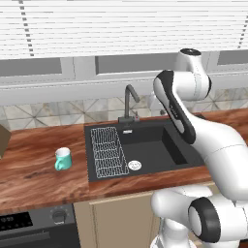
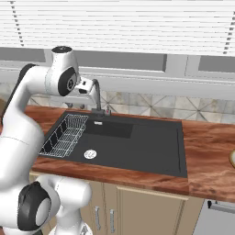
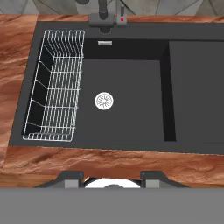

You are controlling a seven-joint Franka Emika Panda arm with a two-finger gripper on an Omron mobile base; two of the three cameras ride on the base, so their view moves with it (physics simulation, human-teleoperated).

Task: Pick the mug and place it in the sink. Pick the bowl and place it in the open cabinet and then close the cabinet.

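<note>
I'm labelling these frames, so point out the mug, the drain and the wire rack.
mug (image 1: 63,158): left base view, on its teal side wall.
drain (image 3: 104,101): hand view, on its round centre.
rack (image 3: 57,94): hand view, on its wire floor.

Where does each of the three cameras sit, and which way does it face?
Left base view: behind the arm's left, facing the sink, mug on the counter; arm at right.
Right base view: behind the arm's right, facing the sink and tap; arm at left.
Hand view: above the sink, looking down at the drain and rack; fingertips at bottom.
Shared: sink, rack, drain, tap.
</note>
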